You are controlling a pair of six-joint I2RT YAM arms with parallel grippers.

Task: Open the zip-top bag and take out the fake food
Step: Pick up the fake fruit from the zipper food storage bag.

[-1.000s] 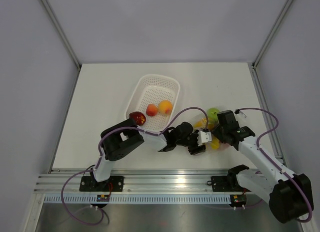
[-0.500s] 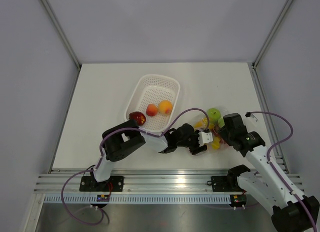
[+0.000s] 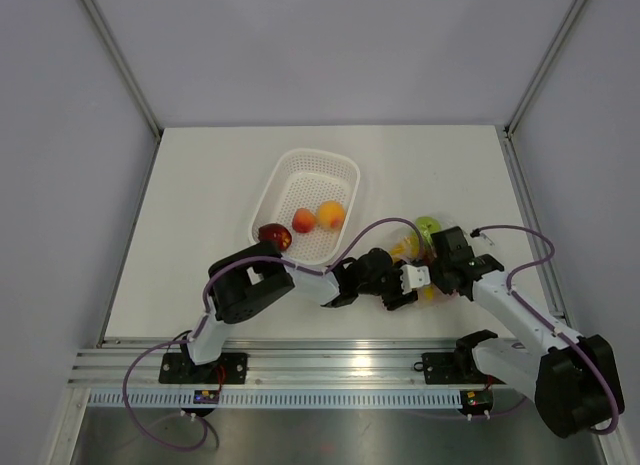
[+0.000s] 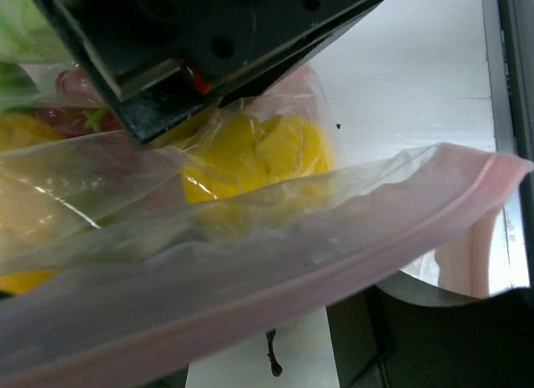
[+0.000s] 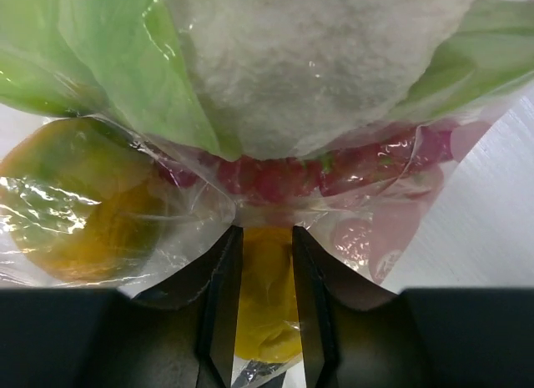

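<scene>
Clear, crinkled plastic fills both wrist views. The zip-top bag (image 3: 425,268) lies on the white table (image 3: 200,205) near its front right, just right of the white perforated basket (image 3: 318,152) and between the two arms. The right gripper (image 5: 265,238) has its jaws nearly together, still closing on the bag's film, with a yellow piece (image 5: 265,321) showing in the narrow gap. Beyond them, through the plastic, are a pale green-white leafy piece (image 5: 309,62), a dark red piece (image 5: 334,173) and an orange-green fruit (image 5: 75,213).

The left gripper (image 3: 405,287) meets the bag's left side. Its fingers are hidden from its own camera, so it cannot be told whether its jaws pinch anything. That camera shows the pinkish zip strip (image 4: 400,213) running across the foreground. A green apple (image 3: 428,226) sits at the bag's far end.

In the basket lie a peach-coloured fruit (image 3: 304,220) and an orange fruit (image 3: 330,215). A red apple (image 3: 275,236) sits at the basket's near-left corner; whether inside the rim is unclear.
</scene>
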